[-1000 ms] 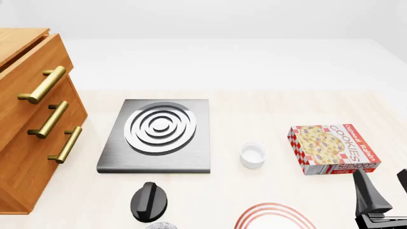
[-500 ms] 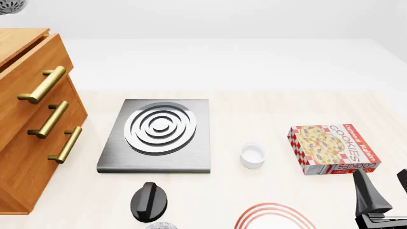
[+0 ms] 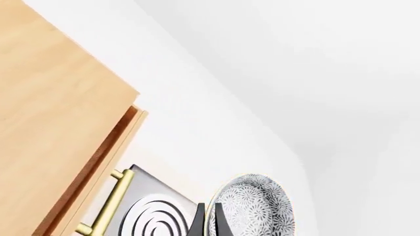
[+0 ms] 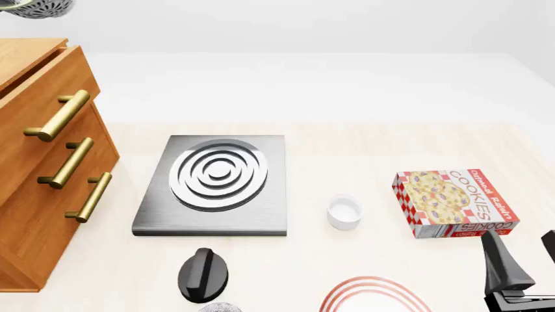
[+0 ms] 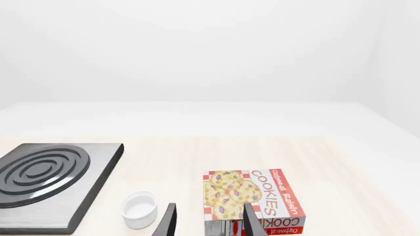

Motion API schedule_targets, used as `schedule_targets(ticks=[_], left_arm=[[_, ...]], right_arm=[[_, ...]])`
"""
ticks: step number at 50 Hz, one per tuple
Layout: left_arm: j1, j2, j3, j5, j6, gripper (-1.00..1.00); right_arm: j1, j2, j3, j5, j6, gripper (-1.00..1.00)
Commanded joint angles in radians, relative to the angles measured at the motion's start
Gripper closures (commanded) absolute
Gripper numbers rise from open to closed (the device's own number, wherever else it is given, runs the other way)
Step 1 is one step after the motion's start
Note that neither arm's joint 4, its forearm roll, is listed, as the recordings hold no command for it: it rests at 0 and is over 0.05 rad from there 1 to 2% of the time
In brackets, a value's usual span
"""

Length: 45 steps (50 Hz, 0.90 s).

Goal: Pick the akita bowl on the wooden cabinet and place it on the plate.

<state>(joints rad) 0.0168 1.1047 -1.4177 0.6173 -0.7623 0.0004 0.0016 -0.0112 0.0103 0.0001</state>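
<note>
The akita bowl (image 3: 256,209), speckled black and white, hangs in the air. My left gripper (image 3: 208,216) is shut on its rim, one thin dark finger on each side. In the front view only part of the bowl (image 4: 36,6) shows, at the top left corner above the wooden cabinet (image 4: 35,169); the left gripper itself is out of that view. The plate (image 4: 373,296), white with red rings, is cut off by the near edge of the front view. My right gripper (image 4: 524,260) stands open near the table's front right, with nothing between its fingers (image 5: 167,221).
A grey square stove (image 4: 217,182) with silver rings lies mid-table beside the cabinet. A small white cup (image 4: 344,212) stands right of it, and a cookies box (image 4: 455,203) further right. A black rounded object (image 4: 204,274) lies near the front edge, left of the plate.
In the front view the bowl has come into sight at the top left corner and moved to the right. The right arm has not moved.
</note>
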Motion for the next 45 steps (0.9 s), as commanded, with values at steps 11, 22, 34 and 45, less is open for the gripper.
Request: schedule_targets(ticks=[11,22,34,45], left_arm=[[-0.108,0.029,-0.012,-0.016,0.029,1.0],[-0.182,0.034,-0.005,-0.016,0.043,1.0],[-0.253,0.039,0.048,-0.039,0.052,1.0],[-0.294,0.037,0.086,-0.041,0.066,1.0]], right_arm=[[0.0,0.0,0.0,0.0,0.0,-1.0],[0.0,0.0,0.0,0.0,0.0,-1.0],[0.0,0.0,0.0,0.0,0.0,-1.0],[0.0,0.0,0.0,0.0,0.0,-1.0]])
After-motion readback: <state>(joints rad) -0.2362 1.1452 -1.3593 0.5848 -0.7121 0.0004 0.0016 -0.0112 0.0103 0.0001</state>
